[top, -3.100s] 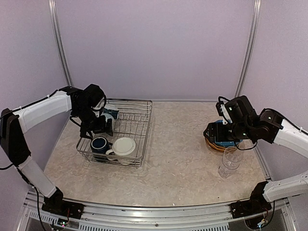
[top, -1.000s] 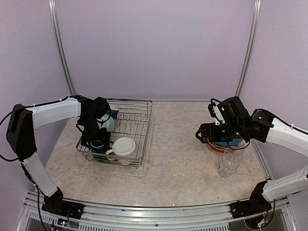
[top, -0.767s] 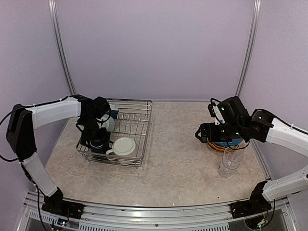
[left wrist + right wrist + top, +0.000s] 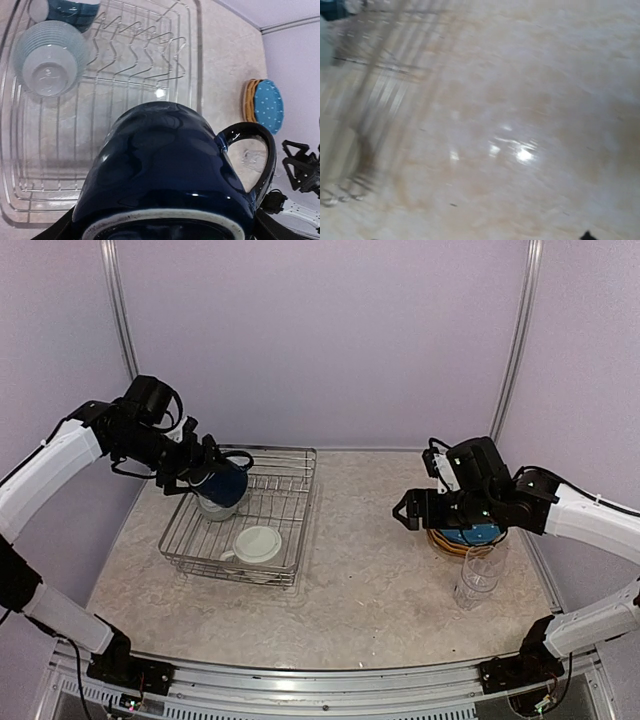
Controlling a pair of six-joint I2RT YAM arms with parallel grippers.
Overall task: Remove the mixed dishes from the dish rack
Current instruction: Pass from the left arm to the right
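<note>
My left gripper [image 4: 205,478] is shut on the navy mug [image 4: 226,485], which hangs tilted over the back left of the dish rack [image 4: 290,540]. In the left wrist view the navy mug [image 4: 165,165] fills the lower frame, handle to the right. Inside the dish rack [image 4: 195,60] sit an upturned cream mug [image 4: 49,65] and a dark blue bowl [image 4: 70,10]. The cream mug [image 4: 257,543] lies near the rack's front. My right gripper [image 4: 406,513] hovers open and empty left of the plates [image 4: 478,536]. The right wrist view is blurred and shows no fingers.
A clear glass [image 4: 478,576] stands in front of the plate stack at the right. The plates [image 4: 265,102] have the blue dotted one on top. Bare marbled table [image 4: 370,580] lies between rack and plates. Metal frame posts rise at the back corners.
My left arm has risen out of the rack with the navy mug, from low at the rack's left to above its back. The right gripper has drifted a little left.
</note>
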